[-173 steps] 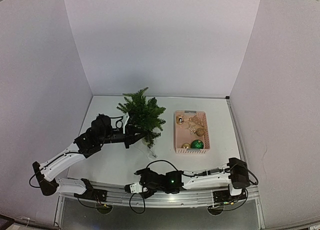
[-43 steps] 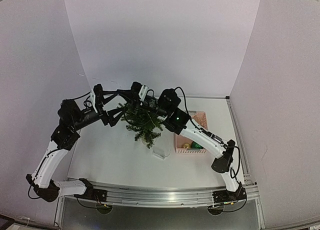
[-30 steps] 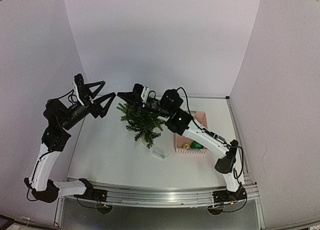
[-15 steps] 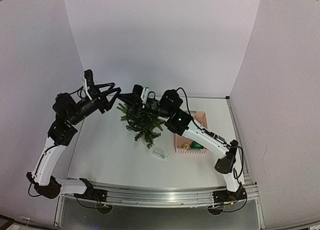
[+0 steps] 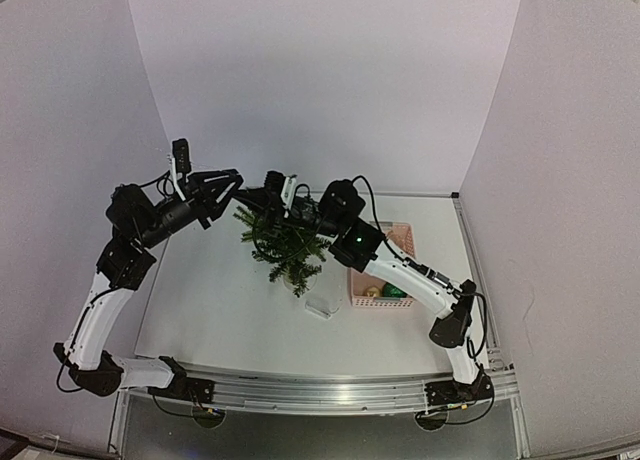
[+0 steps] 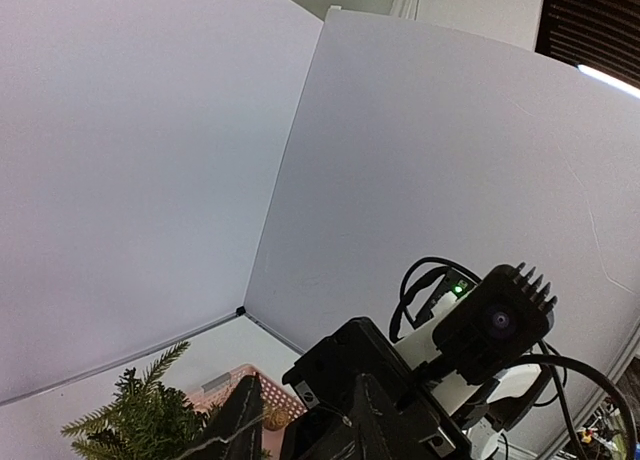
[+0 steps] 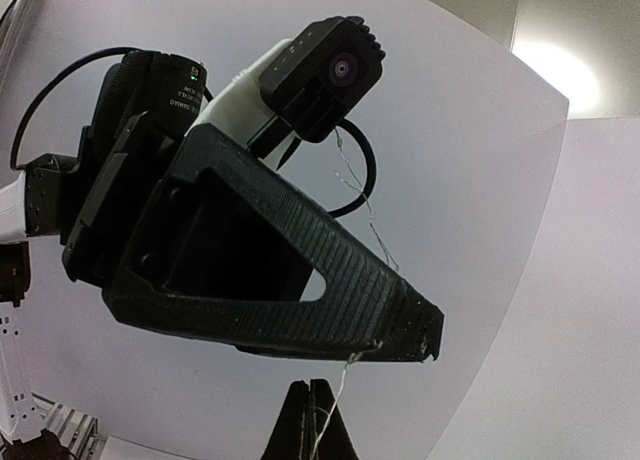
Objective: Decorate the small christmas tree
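The small christmas tree (image 5: 285, 242) with dark green branches sits mid-table, and its top shows in the left wrist view (image 6: 140, 420). Both grippers hover just above its far-left side, tip to tip. My right gripper (image 5: 248, 192) (image 7: 312, 388) is shut on a thin wire (image 7: 335, 390). The wire runs up to the tip of a left finger (image 7: 300, 270). My left gripper (image 5: 230, 180) (image 6: 305, 400) has its jaws a little apart, and the wire (image 6: 214, 439) crosses between them.
A pink basket (image 5: 352, 270) (image 6: 225, 388) right of the tree holds a green ball (image 5: 393, 291), a gold ball (image 5: 372, 292) and other ornaments. A small pale block (image 5: 320, 307) lies in front of the tree. White walls enclose the table on three sides.
The left gripper swung from the far left back toward the right gripper's tip and narrowed its jaws from wide open around the wire. The right gripper stayed shut and barely moved.
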You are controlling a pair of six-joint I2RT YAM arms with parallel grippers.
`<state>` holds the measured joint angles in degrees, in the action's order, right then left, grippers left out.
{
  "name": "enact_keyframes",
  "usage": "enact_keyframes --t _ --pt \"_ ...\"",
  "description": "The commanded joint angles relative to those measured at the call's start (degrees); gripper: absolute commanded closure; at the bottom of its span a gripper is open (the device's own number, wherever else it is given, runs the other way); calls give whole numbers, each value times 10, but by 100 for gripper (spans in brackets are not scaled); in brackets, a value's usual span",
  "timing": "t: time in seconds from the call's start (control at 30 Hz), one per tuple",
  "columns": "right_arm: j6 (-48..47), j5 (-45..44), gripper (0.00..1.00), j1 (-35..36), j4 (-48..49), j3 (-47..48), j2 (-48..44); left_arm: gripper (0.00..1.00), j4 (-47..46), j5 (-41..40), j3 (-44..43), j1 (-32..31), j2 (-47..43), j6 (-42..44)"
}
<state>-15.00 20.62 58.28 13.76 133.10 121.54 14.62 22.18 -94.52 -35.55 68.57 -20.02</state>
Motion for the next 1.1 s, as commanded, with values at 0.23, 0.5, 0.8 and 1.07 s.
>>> enact_keyframes --t 0.23,0.5,0.8,1.07 --pt "0 8 100 3 20 -9 -22 100 -15 2 -25 3 -3 20" --pt "7 -34 51 4 25 -73 -63 100 -15 -138 -61 3 -7 197" --pt "14 -67 32 13 32 -156 -120 100 -5 -253 -105 3 -14 365" --pt "20 -103 25 16 33 -226 -167 100 -20 -345 -121 3 -29 449"
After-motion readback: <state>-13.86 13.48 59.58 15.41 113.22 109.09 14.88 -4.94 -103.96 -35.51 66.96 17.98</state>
